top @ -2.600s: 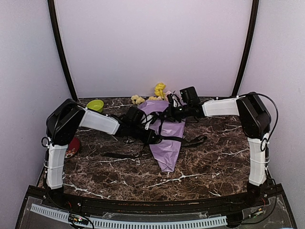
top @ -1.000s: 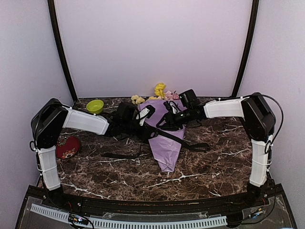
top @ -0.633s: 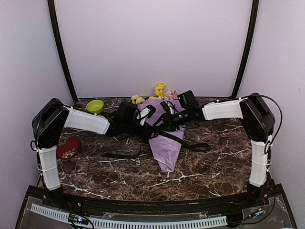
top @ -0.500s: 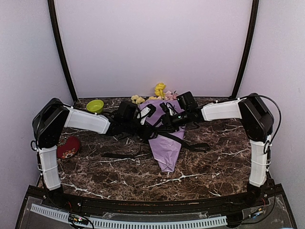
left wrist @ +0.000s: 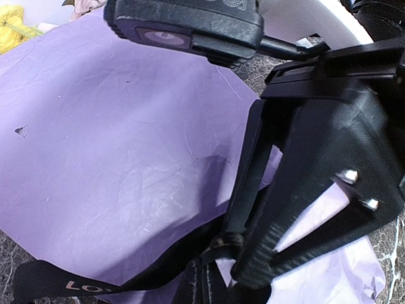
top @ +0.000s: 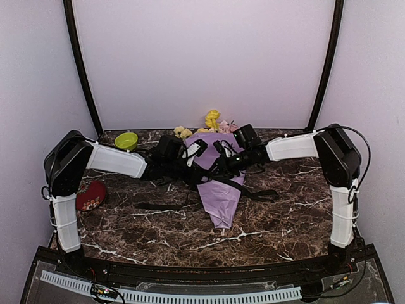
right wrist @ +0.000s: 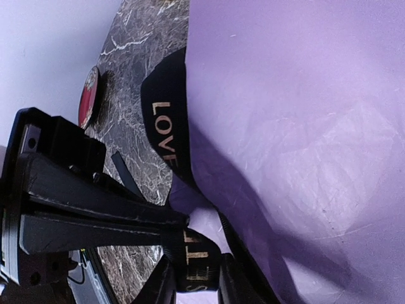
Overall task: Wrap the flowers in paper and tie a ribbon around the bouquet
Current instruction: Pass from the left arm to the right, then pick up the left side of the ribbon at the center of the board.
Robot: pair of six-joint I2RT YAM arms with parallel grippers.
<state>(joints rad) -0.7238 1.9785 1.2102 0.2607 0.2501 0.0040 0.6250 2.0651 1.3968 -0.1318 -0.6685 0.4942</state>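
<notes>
1. Top view.
   - Centre of frame: one bouquet (top: 221, 190), a cone of crinkled lilac-purple paper (top: 223, 206), point toward the bottom edge.
   - Small yellow, cream and pink flowers (top: 212, 119) spilling from its upper end.
   - One long flat black ribbon (top: 253, 191) slanting across the cone and trailing right over the dark marbled table (top: 285, 221); lettering too small to read here.
   - Two grippers meeting over the cone: left gripper (top: 197, 170) from the left, right gripper (top: 218, 166) from the right.
   - Upper left: one lime-green round bowl (top: 126, 140). Left edge: one red heart-shaped dish (top: 88, 195).

2. Left wrist view.
   - Paper (left wrist: 114, 145) filling left and centre.
   - Ribbon (left wrist: 57, 285) along the bottom edge, pale letters "LO" readable at lower left, the rest cut off.
   - Left gripper (left wrist: 201, 288) at bottom centre, pinched tight on the ribbon.
   - Right gripper (left wrist: 243, 259) at right, tips down by the band.
   - One black camera box (left wrist: 190, 25) across the top.

3. Right wrist view.
   - Paper (right wrist: 297, 126) at right.
   - Ribbon (right wrist: 166, 133) coming out from under the paper's edge, "LOVE" in pale capitals left of centre.
   - Lower down, "STIL" readable between the two fingers (right wrist: 161, 288) of the right gripper (right wrist: 196, 278).
   - Fingers apart with the band between; pressing it or not, cannot tell.
   - Left gripper (right wrist: 180, 225) reaching in from the left, tips together at the ribbon.
</notes>
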